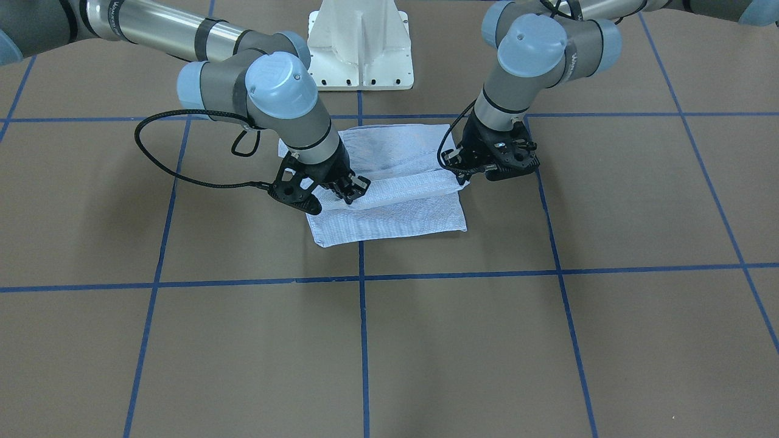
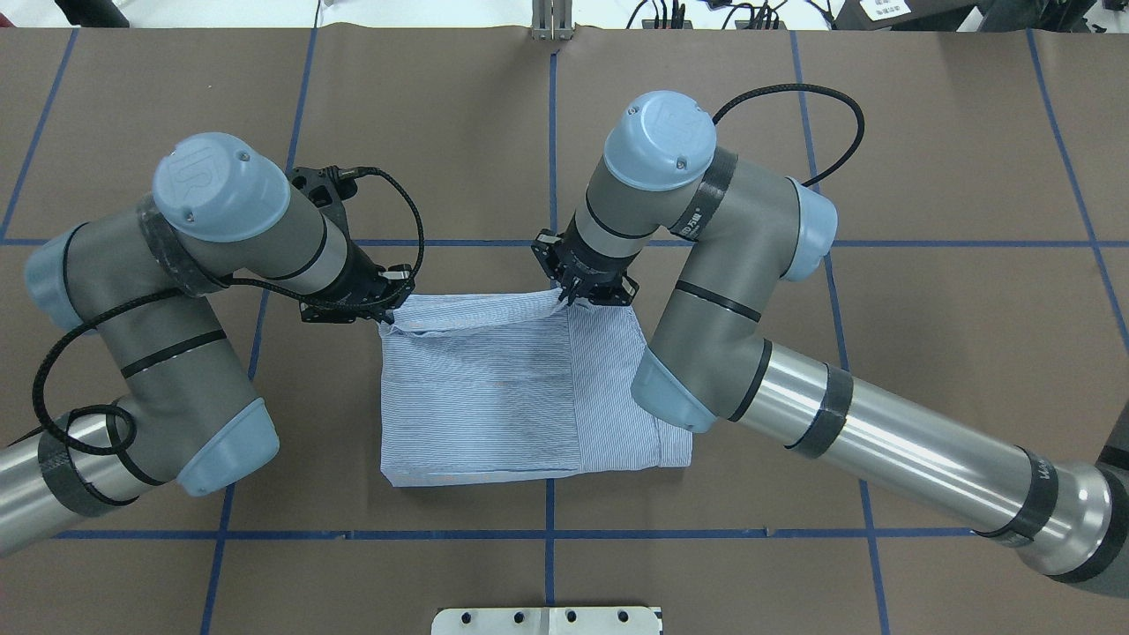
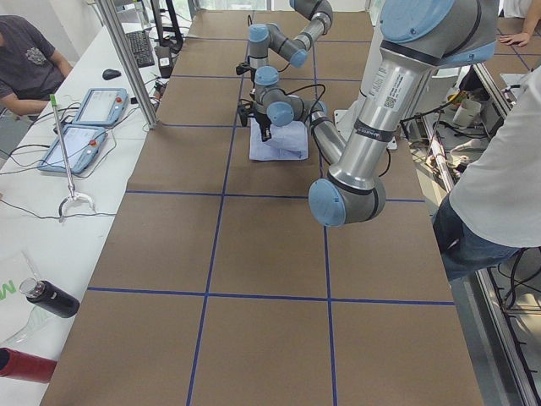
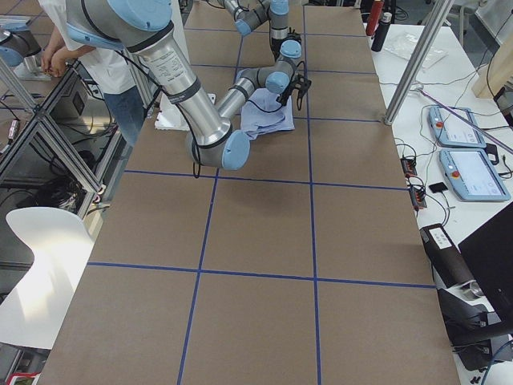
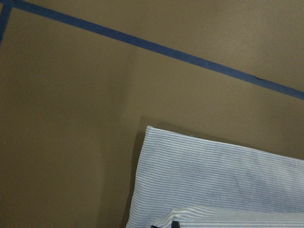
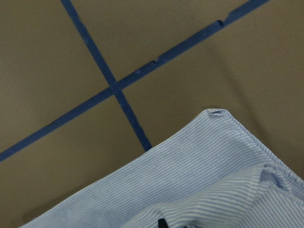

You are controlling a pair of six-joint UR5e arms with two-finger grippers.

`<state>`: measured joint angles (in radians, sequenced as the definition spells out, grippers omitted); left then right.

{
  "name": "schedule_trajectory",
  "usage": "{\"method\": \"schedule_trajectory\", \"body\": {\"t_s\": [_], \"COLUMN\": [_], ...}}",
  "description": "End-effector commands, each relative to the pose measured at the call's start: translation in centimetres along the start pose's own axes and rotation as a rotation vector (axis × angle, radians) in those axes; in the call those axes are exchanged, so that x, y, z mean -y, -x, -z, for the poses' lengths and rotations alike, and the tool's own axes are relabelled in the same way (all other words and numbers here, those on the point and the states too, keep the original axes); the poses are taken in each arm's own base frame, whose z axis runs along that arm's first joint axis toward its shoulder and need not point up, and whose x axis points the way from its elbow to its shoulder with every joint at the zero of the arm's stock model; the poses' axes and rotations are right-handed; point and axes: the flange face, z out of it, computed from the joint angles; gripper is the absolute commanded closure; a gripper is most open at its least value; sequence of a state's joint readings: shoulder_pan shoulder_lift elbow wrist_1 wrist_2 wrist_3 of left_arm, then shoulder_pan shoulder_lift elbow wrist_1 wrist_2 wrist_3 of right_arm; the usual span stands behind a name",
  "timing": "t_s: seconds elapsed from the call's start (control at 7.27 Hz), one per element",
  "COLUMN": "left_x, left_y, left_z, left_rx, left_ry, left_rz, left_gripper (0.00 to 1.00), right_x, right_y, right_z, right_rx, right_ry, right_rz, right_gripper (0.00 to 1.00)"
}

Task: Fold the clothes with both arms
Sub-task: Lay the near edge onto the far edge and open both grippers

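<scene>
Lying folded at frame centre on the table, the shirt has its top edge pinched: left end effector clamps its upper-left corner, right end effector clamps farther right.

Work surface: a brown table divided into squares by blue tape lines. A white bench runs along one long side and carries two teach pendants, a keyboard, a mouse and a black bottle. An aluminium post rises at the bench edge. A white chair stands beside the table.
</scene>
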<state>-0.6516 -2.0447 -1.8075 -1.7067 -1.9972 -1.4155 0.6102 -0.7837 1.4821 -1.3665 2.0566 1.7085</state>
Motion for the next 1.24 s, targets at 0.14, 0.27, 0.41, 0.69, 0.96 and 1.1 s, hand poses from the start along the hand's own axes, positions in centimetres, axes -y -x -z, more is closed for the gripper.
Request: {"method": "schedule_trajectory", "body": {"t_s": [0.14,0.27,0.41,0.69,0.96,1.1], "left_x": [0.7,0.9,1.1,1.1,2.1,3.8], "left_y": [0.5,0.3,-0.1,-1.0,-0.5,0.3], "left_z": [-1.5,-1.7,-2.1,-1.8,-0.9,0.4], "left_rx": [0.008,0.006,0.01,0.004,-0.001,-0.001], "left_ry": [0.0,0.0,0.0,-0.002,-0.016,-0.043], "left_rz": [0.001,0.0,0.003,0.005,0.008,0.022], "left_gripper": [1.0,1.0,1.0,0.0,0.0,0.0], "right_x": [1.7,1.8,1.7,1.4,0.7,-0.8], "right_y": [0.9,1.0,1.2,1.7,2.2,2.4], "right_z": [-2.7,-3.0,-2.9,-2.4,-1.4,-1.1], "right_rx": [-0.012,-0.017,-0.011,0.04,0.101,0.12], "right_ry": [-0.023,-0.022,-0.019,-0.016,0.0,0.003], "right_rz": [0.023,0.022,0.023,0.05,0.121,0.153], "right_gripper": [1.0,1.0,1.0,0.0,0.0,0.0]}}
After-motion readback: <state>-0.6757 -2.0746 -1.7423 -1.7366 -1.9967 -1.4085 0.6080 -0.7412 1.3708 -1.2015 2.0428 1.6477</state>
